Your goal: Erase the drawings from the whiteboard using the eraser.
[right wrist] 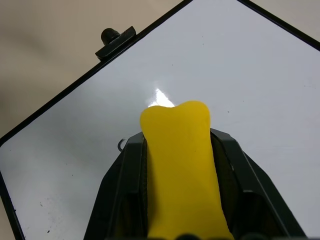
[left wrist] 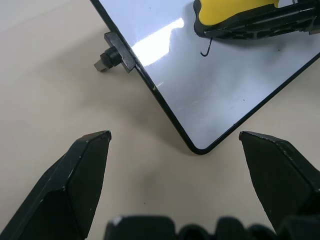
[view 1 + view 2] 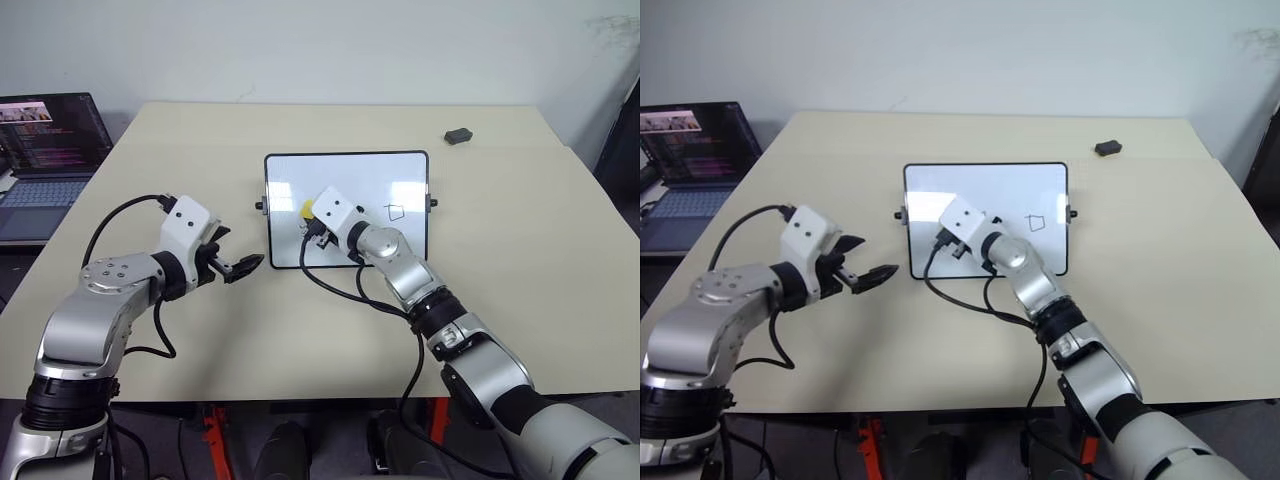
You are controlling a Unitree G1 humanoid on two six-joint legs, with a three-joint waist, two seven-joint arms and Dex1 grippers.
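While clamped — eraser [image 1: 182, 170] over whiteboard [image 1: 260, 90]

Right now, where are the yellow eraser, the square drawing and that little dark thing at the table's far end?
eraser [image 1: 182, 170]: right wrist view, its yellow top.
square drawing [image 3: 396, 211]: left eye view, its outline.
small dark object [image 3: 459, 135]: left eye view, its middle.

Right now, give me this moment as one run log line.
right gripper: shut on eraser, over whiteboard | left gripper: open, beside board | square drawing: unerased
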